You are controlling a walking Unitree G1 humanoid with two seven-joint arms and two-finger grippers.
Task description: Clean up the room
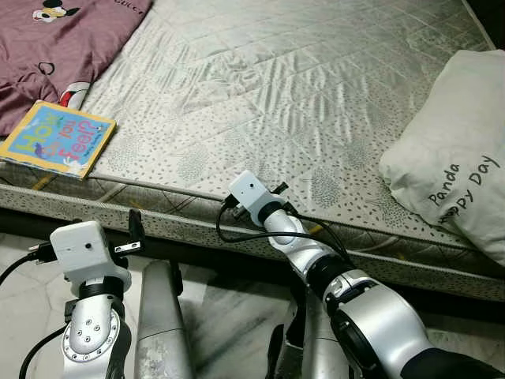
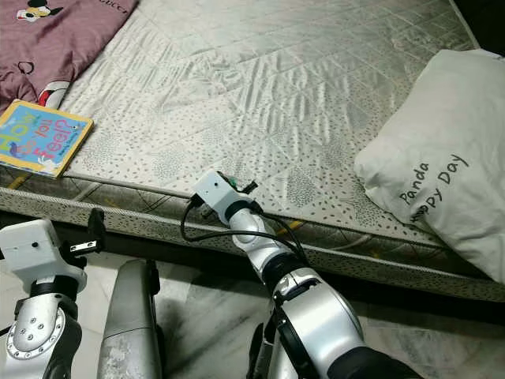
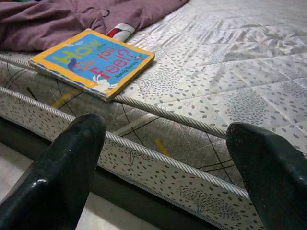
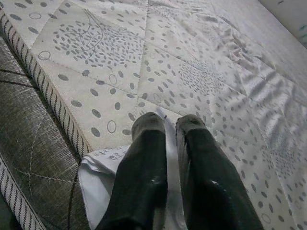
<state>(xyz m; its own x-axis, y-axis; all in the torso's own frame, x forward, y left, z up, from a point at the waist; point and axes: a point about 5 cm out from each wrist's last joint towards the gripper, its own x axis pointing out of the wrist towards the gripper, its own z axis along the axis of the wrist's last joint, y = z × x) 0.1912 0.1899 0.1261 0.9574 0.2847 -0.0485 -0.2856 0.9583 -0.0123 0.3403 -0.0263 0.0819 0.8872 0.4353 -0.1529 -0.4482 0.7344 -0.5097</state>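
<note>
My right gripper [image 4: 170, 123] rests at the near edge of the mattress [image 1: 300, 87], shut on a thin white sheet [image 4: 100, 177] with small print, paper or cloth. The sheet hangs under the black fingers over the mattress edge. In the left eye view the right wrist's camera box [image 1: 252, 193] covers the fingers. My left gripper [image 3: 168, 139] is held low beside the bed, open and holding nothing, facing the mattress side. A colourful children's book [image 1: 57, 139] [image 3: 93, 61] lies at the near left corner of the mattress, and the left wrist view has it ahead of the left fingers.
A maroon blanket with cartoon prints [image 1: 55, 39] is bunched at the far left behind the book. A white pillow with printed words [image 1: 458, 174] lies at the right. Pale marble floor [image 1: 229, 316] runs along the bed's dark base.
</note>
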